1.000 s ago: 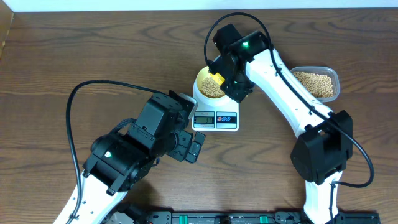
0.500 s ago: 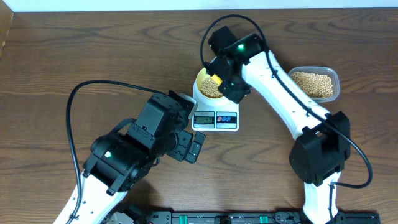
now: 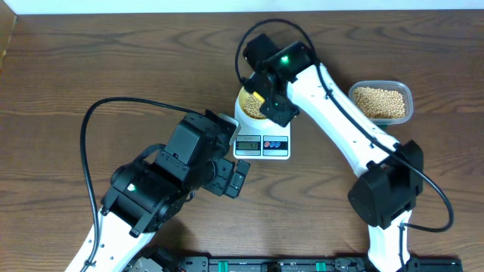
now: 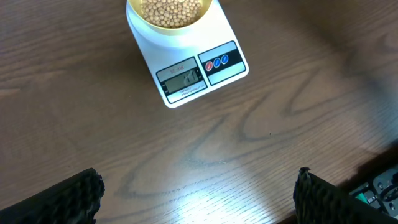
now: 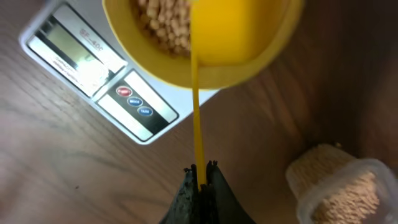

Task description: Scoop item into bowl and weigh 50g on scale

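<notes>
- The right hand (image 5: 200,169) is clenched on the thin handle of the yellow measuring spoon (image 5: 239,31). The scoop end hangs over the right part of the pale yellow bowl (image 5: 186,74).
- The bowl sits on the white kitchen scale (image 4: 233,65), already well filled with soybeans (image 4: 171,9). More soybeans lie in the clear plastic tub (image 5: 323,199), off to the right on the counter (image 4: 261,124).
- I judge the step to be tipping in the last beans. Roll the spoon slowly over the bowl's middle, so beans drop a few at a time and none skip over the rim.
- Keep the spoon off the bowl wall, since any push on it would likely falsify the weight.
- Watch the grey display (image 4: 182,79); its digits are too small to read here.
- Whether the scoop holds any beans cannot be told from these views.
- The left hand (image 4: 198,180) is released and empty, hovering near the scale's front, well clear of it.
- Room: bare counter lies between scale and tub, giving the spoon a free path for another load. The counter's far edge is well behind the bowl.
</notes>
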`<state>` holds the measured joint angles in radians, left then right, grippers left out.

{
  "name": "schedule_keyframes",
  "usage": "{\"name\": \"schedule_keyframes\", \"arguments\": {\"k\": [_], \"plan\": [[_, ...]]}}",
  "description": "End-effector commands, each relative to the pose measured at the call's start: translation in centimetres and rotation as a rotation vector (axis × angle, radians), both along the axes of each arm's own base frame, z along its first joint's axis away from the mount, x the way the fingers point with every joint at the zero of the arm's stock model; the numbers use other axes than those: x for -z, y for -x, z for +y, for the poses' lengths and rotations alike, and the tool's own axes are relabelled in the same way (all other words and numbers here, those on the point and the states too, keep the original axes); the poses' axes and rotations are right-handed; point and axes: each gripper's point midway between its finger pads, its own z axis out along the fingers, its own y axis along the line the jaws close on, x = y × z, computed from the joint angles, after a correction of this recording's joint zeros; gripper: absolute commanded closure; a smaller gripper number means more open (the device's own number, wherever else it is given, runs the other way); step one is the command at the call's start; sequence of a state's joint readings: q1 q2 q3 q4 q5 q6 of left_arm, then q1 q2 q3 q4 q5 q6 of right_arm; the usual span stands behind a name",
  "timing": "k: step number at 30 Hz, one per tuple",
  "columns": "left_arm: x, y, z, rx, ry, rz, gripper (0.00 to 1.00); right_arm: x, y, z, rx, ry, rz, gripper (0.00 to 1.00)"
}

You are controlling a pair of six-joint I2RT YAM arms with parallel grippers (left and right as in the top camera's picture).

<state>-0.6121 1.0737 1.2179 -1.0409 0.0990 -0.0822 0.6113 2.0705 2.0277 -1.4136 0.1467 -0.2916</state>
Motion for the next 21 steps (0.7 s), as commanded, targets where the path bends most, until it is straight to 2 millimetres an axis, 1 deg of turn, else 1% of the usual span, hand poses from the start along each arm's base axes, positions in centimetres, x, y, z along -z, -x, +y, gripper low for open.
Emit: {"name": "schedule_keyframes", "arguments": {"k": [1, 3, 5, 6, 8, 10, 12, 13, 17, 21], "plan": [[-0.3, -0.2, 0.0, -0.009, 0.005, -0.004, 0.0, -7.0, -0.6, -0.7, 0.063, -0.111, -0.146, 0.99], [-0.3, -0.2, 0.0, -0.009, 0.005, -0.004, 0.0, -9.0, -0.9, -2.3, 0.125, -0.129, -0.189, 0.99], [-0.3, -0.2, 0.0, -0.009, 0.005, -0.004, 0.0, -10.7, -1.0, -5.1, 0.237, -0.128, -0.225, 0.99], [-0.3, -0.2, 0.0, -0.009, 0.005, -0.004, 0.0, -11.1, -1.0, -6.6, 0.3, -0.117, -0.236, 0.99], [-0.3, -0.2, 0.0, -0.009, 0.005, -0.004, 0.0, -11.6, -0.9, -10.1, 0.445, -0.069, -0.252, 0.99], [-0.3, -0.2, 0.0, -0.009, 0.005, -0.004, 0.0, -11.7, -0.3, -13.6, 0.594, 0.003, -0.255, 0.99], [-0.3, -0.2, 0.0, -0.009, 0.005, -0.004, 0.0, -11.5, 0.6, -16.7, 0.722, 0.068, -0.238, 0.99], [-0.3, -0.2, 0.0, -0.009, 0.005, -0.004, 0.0, -11.4, 0.7, -17.7, 0.771, 0.082, -0.236, 0.99], [-0.3, -0.2, 0.0, -0.009, 0.005, -0.004, 0.0, -10.7, 0.9, -19.4, 0.9, 0.045, -0.204, 0.99], [-0.3, -0.2, 0.0, -0.009, 0.005, -0.004, 0.0, -9.9, 1.1, -20.3, 0.96, 0.046, -0.181, 0.98]]}}
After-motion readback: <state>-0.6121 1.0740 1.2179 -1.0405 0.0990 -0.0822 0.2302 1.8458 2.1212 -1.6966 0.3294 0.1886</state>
